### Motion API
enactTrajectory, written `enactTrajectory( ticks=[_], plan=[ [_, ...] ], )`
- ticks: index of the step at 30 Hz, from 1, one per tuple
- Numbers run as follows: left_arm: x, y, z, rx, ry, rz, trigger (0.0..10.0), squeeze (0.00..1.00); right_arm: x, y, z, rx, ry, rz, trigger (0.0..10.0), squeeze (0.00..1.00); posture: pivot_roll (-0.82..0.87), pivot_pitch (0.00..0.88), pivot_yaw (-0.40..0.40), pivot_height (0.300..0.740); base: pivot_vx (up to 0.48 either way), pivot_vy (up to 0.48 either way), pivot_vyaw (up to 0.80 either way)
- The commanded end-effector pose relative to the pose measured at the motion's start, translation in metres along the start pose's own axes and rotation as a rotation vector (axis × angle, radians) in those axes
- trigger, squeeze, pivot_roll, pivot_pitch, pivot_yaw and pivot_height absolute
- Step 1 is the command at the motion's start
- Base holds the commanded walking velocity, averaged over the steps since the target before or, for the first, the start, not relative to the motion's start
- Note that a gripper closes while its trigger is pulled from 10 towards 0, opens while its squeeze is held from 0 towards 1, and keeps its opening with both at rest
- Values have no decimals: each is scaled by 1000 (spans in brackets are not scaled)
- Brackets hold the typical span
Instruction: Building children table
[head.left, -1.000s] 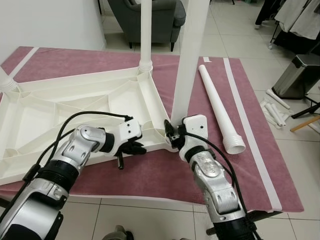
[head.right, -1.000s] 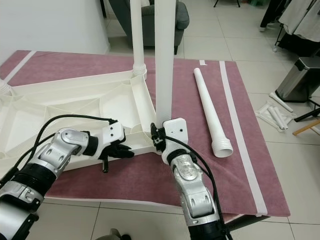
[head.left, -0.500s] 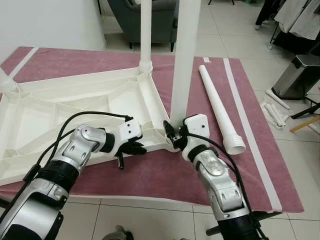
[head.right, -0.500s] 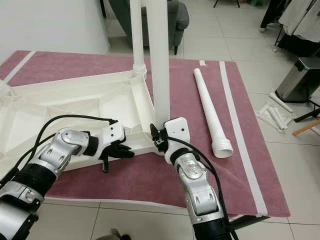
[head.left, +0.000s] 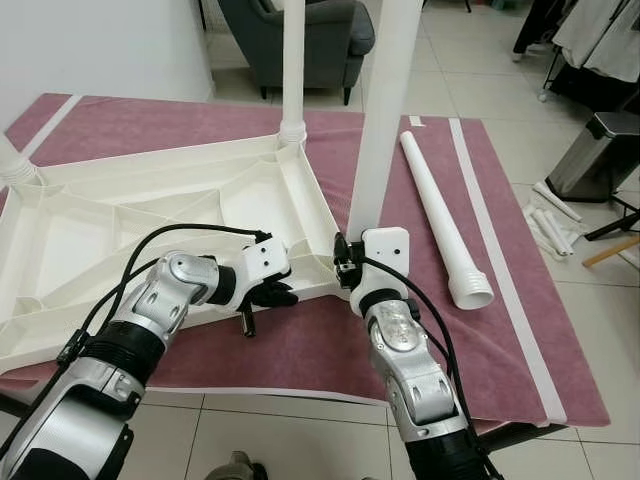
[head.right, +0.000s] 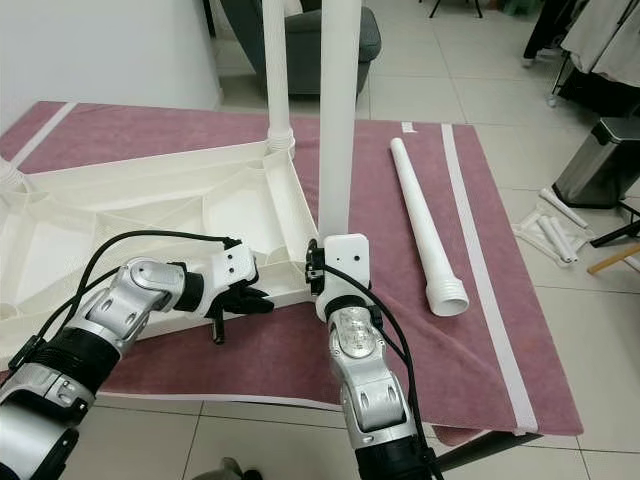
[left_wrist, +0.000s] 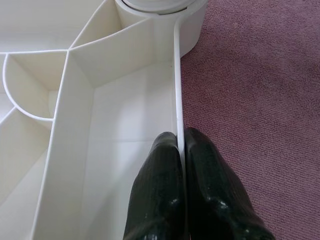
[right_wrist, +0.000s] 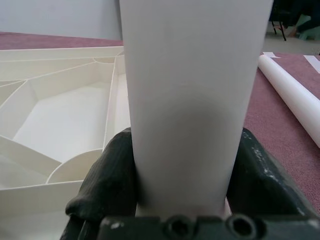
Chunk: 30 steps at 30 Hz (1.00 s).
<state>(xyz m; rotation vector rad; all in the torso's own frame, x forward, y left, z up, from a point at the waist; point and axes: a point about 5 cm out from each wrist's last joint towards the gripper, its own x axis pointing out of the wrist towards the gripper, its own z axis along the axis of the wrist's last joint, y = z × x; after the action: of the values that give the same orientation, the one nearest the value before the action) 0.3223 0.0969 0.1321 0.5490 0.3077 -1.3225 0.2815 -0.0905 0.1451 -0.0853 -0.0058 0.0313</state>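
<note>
I see a white plastic tabletop (head.left: 150, 215) lying upside down on a dark pink rug (head.left: 300, 350), its ribbed underside facing up. My left gripper (left_wrist: 180, 145) is pinched on the tabletop's thin outer rim near the front corner: one black finger (left_wrist: 160, 175) sits inside the rim, the other outside it on the rug side, pressed tight against the wall between them. My right gripper (right_wrist: 182, 165) is clamped around an upright white leg (head.left: 385, 120) standing in the front corner socket, the leg held low down between both fingers, one on either side. A second leg (head.left: 292, 70) stands upright in the far corner socket. A loose leg (head.left: 440, 215) lies flat on the rug to the right, well apart from both grippers. A grey armchair (head.left: 300, 35) stands beyond the rug.
</note>
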Motion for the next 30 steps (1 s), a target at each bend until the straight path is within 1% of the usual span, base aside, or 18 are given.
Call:
enactTrajectory(
  ticks=[1,2,5,6,8,9,10,11,12,13,14,18,22,23,24,30],
  plan=[
    [-10,7,2,-10,-59,66,0,0,-11,-25,-60,-44,293,-192,6353,0,89,60,39,740,0,0,0],
    [-11,8,2,-10,-58,68,0,0,-11,-25,-58,-44,283,-194,10000,0,89,60,39,740,0,0,0],
    [-11,8,2,-9,-57,73,0,0,-10,-23,-56,-29,268,-182,10000,0,90,61,40,740,0,0,0],
    [-11,8,2,-9,-55,74,0,0,-9,-22,-54,-13,256,-167,10000,1000,90,61,40,740,0,0,0],
    [-11,8,2,-10,-54,76,0,0,-8,-21,-51,-4,237,-156,10000,1000,89,62,42,740,0,0,0],
    [-11,8,1,-10,-54,77,0,0,-6,-19,-46,8,204,-130,10000,1000,89,62,42,740,0,0,0],
    [-11,8,1,-10,-54,77,0,0,-6,-19,-46,8,204,-130,10000,1000,89,62,42,740,0,0,0],
    [-11,8,1,-11,-53,77,0,0,-5,-17,-42,19,181,-103,10000,898,90,62,42,740,0,0,0],
    [-11,8,1,-11,-53,77,0,0,-5,-16,-39,28,163,-80,10000,486,90,62,42,740,0,0,0],
    [-11,8,1,-11,-53,77,0,0,-5,-16,-39,28,163,-80,10000,486,90,62,42,740,0,0,0],
    [-11,8,1,-11,-53,77,0,0,-4,-14,-35,38,138,-45,10000,0,88,62,42,740,0,0,0],
    [-11,9,2,-12,-54,78,0,0,-3,-8,-18,53,28,68,10000,0,89,61,42,740,0,0,0],
    [-11,9,1,-12,-53,79,0,0,-2,-8,-15,45,13,82,10000,0,89,61,42,740,0,0,0],
    [-11,9,1,-12,-53,79,0,0,-1,-9,-15,40,6,84,4510,0,91,62,42,740,0,0,0],
    [-11,9,1,-12,-53,80,0,0,-1,-10,-15,31,6,78,0,0,91,62,42,740,0,0,0],
    [-11,9,1,-13,-53,82,0,0,0,-13,-19,34,17,73,0,0,93,62,42,740,0,0,0]
  ],
)
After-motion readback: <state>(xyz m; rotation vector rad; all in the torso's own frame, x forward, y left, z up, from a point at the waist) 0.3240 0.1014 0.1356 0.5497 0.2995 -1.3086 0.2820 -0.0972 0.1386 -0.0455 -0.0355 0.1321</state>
